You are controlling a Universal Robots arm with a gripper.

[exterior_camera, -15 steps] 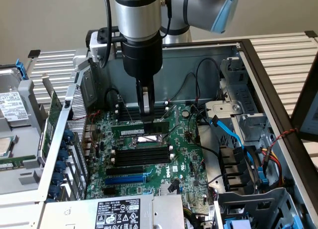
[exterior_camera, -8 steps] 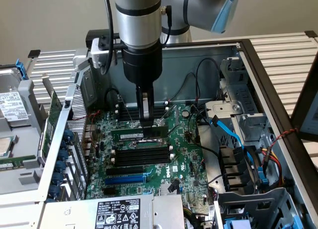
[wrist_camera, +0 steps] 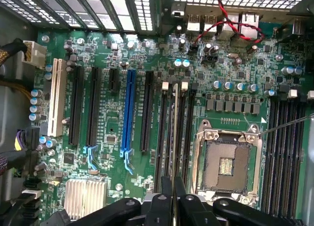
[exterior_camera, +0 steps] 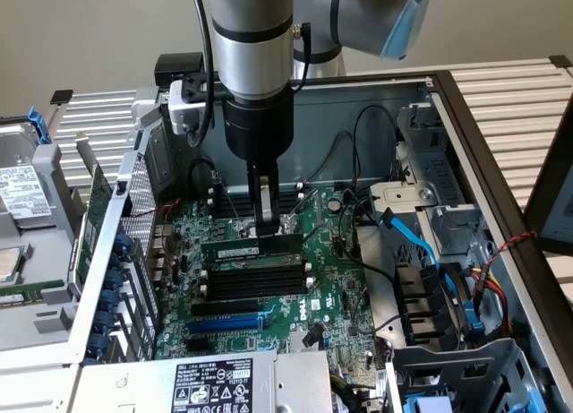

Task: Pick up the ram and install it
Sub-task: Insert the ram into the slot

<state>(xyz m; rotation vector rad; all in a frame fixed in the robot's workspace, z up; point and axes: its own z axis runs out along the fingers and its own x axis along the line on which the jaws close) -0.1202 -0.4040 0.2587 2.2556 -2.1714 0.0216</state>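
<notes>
The ram is a thin green stick with a white label. It stands on its long edge at the far side of the bank of black memory slots on the motherboard. My gripper comes straight down from above and is shut on the stick near its middle. In the wrist view the ram shows edge-on as a pale thin line between my dark fingertips, lined up along the black slots. Whether its lower edge is seated in a slot is hidden.
An empty CPU socket lies beside the slots, and a long blue slot on the other side. An upright green expansion card stands at the exterior view's left. Blue cables and drive bays crowd the right. A power supply sits in front.
</notes>
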